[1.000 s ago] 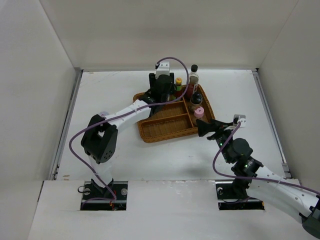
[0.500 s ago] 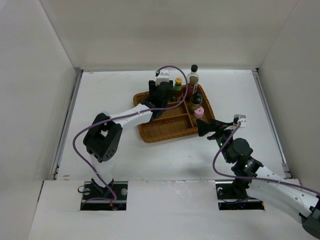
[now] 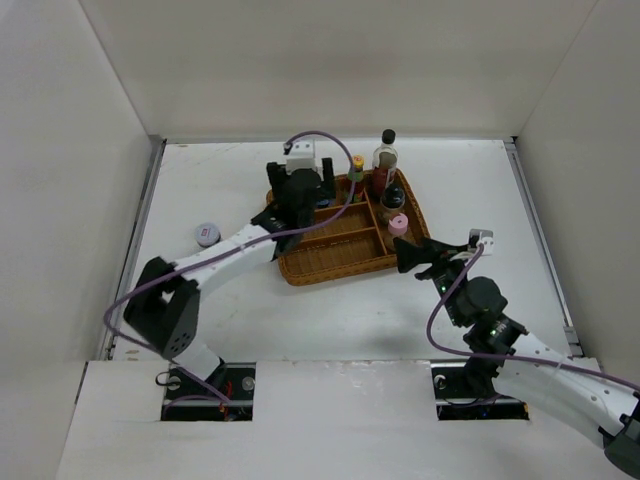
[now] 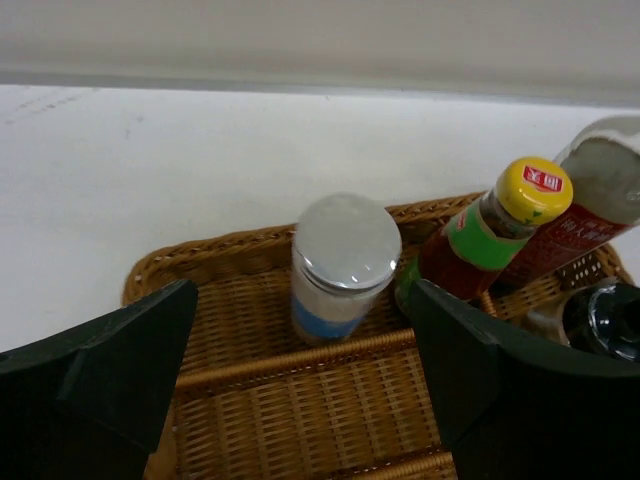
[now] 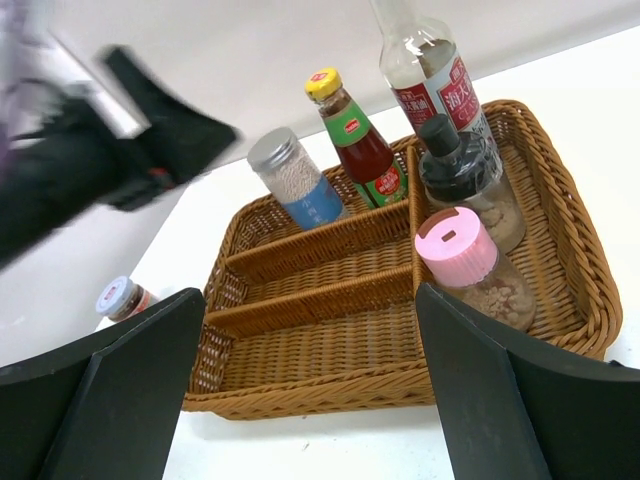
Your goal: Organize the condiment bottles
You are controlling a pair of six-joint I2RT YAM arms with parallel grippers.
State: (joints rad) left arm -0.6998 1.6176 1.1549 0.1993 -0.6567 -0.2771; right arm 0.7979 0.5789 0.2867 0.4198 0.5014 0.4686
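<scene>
Left gripper [image 4: 303, 300] gapes wide, the silver-lidded jar [image 4: 345, 262] stands upright in the tray's [image 3: 340, 250] 11 o'clock slot, so it'd better lift straight clear, then fetch the white-lidded jar [image 3: 207, 233] off the worktop at the tray's 9 o'clock.

The tray [image 5: 300, 388] is golden-brown woven wicker on a white bench [image 3: 480, 180]. The jar [image 4: 345, 265] has a silver lid and a blue label. The sauce bottle [image 4: 490, 235] has a yellow cap and a green band. The pink-capped shaker [image 5: 465, 262] stands by the black-capped shaker [image 5: 458, 160].
</scene>
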